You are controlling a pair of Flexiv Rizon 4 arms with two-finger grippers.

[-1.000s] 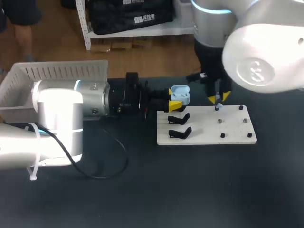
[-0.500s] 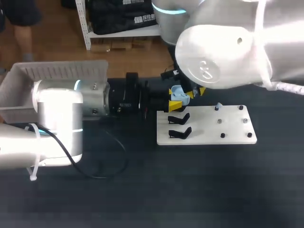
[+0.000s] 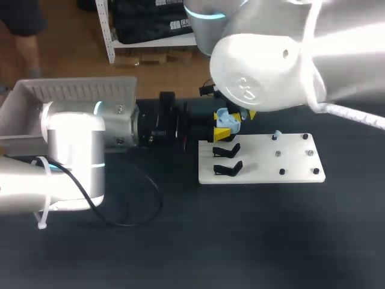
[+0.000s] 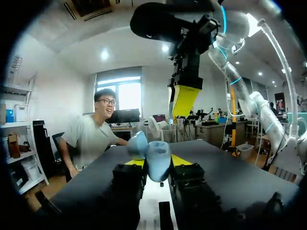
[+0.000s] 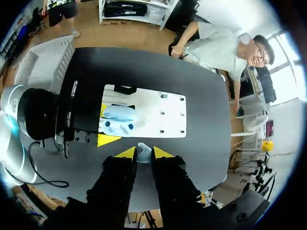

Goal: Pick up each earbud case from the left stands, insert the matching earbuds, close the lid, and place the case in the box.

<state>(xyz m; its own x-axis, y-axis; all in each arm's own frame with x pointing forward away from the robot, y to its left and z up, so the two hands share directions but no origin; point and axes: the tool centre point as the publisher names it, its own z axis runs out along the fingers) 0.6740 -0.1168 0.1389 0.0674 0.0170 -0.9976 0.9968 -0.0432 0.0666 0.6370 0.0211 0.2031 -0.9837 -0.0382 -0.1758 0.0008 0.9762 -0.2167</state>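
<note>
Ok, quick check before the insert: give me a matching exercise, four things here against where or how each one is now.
Things:
1 earbud case
2 earbud
3 two black stands
4 box

States:
A empty, on the white board
B between the fingers of the right gripper
C far left, apart from the board
D lid open, held in the left gripper

Pairs: 1-D; 2-B; 3-A; 4-C
</note>
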